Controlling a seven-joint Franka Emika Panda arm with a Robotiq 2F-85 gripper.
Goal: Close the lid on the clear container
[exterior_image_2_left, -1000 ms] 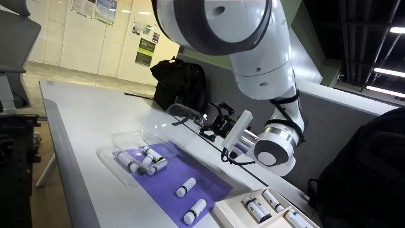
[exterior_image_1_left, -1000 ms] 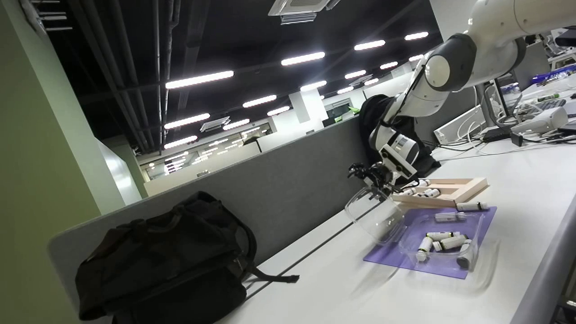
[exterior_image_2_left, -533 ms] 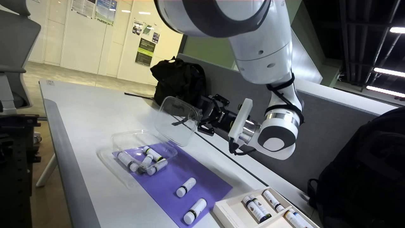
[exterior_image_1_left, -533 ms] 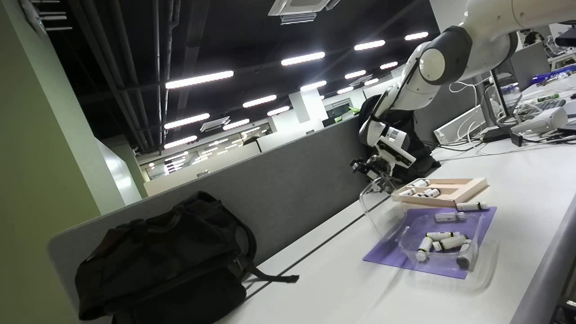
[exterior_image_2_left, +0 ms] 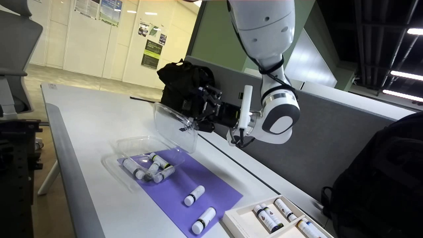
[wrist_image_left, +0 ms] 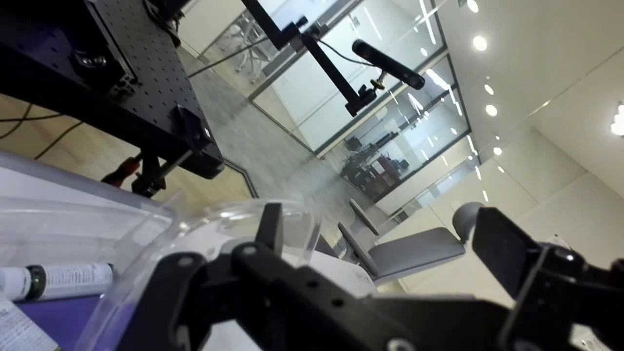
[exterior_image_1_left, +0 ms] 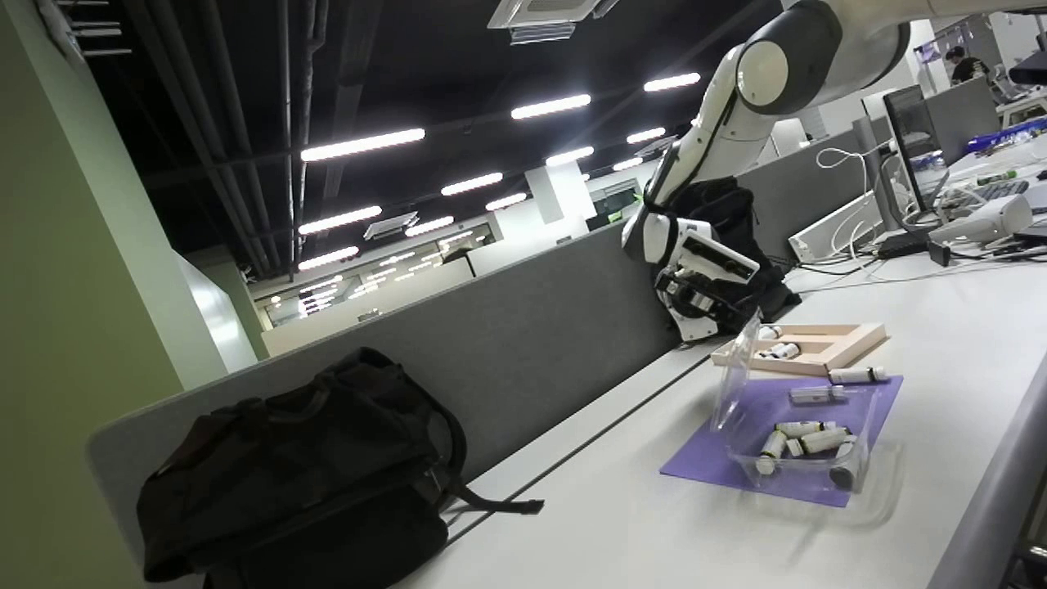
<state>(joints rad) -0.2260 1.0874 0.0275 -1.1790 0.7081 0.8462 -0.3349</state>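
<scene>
My arm [exterior_image_2_left: 268,38] slopes down, wrist [exterior_image_2_left: 281,115] bent roughly level beside the raised lid [exterior_image_2_left: 173,127]; jaws apart, contact with lid unclear.

In the wrist view the tool [wrist_image_left: 382,243] is cut off from 4 to 7 o'clock, the container [wrist_image_left: 53,219] near 9, and the lid [wrist_image_left: 224,229] is blurred; whether the tool touches it cannot be told. In an exterior view the tray [exterior_image_2_left: 243,224] is cut off at 5 o'clock, a chair [exterior_image_2_left: 19,49] at 10, a bag [exterior_image_2_left: 376,185] near 4; labels [exterior_image_2_left: 265,216] are too small to read. In an exterior view the arm [exterior_image_1_left: 765,74] is cut off at 2 o'clock, and a person [exterior_image_1_left: 969,69] there is too small to make out.
</scene>
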